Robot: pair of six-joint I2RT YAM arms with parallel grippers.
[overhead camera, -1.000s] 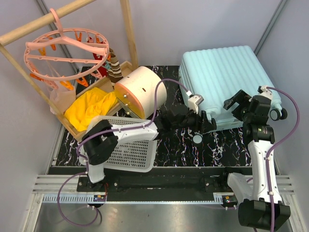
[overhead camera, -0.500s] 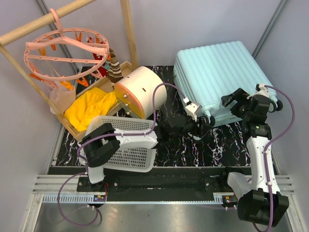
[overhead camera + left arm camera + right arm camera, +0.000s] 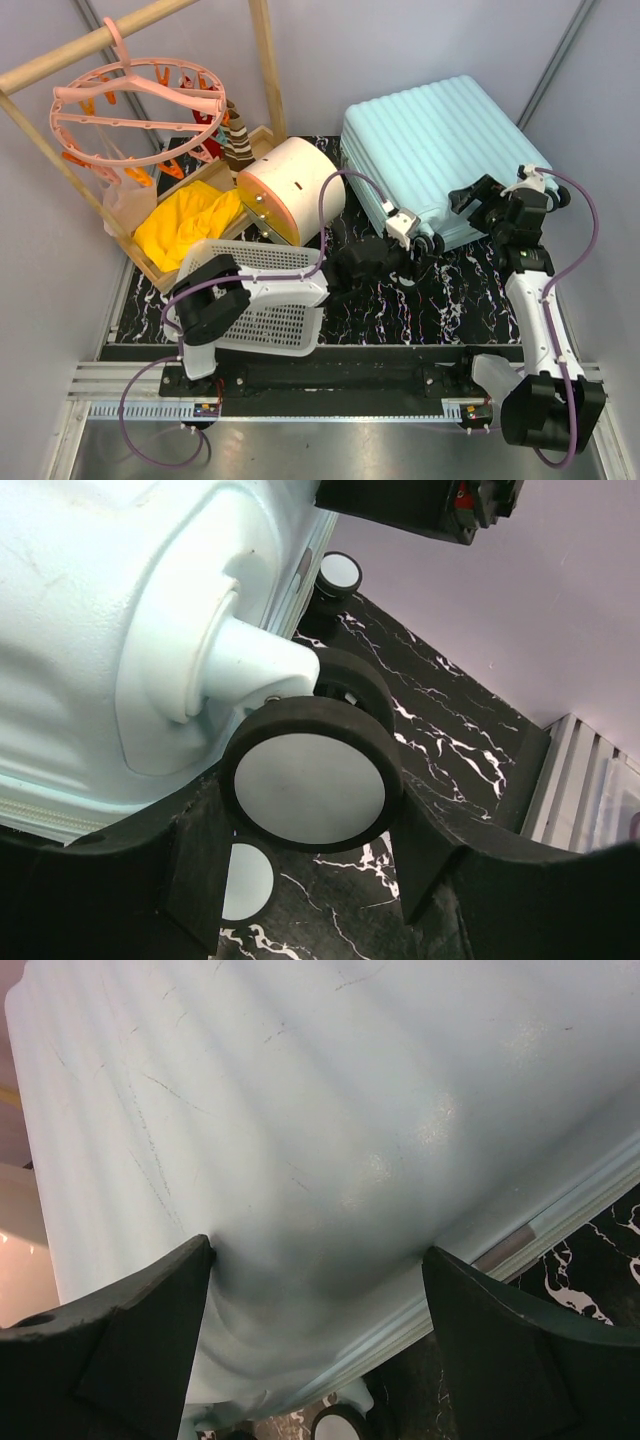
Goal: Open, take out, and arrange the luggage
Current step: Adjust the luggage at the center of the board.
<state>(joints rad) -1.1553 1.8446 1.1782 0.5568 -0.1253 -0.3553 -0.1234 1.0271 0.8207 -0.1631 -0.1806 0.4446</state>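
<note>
The black marbled counter (image 3: pixel 400 310) carries the luggage (image 3: pixel 430 150), a closed mint shell lying at the back right, ribbed face up, near the cream drum (image 3: pixel 290 190). The right end effector (image 3: pixel 318 1250) is spread wide over that shell, gripping it. The left end effector (image 3: pixel 424 247) is clamped on a near-corner wheel (image 3: pixel 310 790)

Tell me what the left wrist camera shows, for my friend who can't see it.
A black-and-white wheel of the pale mint luggage sits in the middle of the picture, pinched between the left gripper's two black jaws. Behind it are a black marbled tabletop, a second wheel and a lilac wall.
</note>
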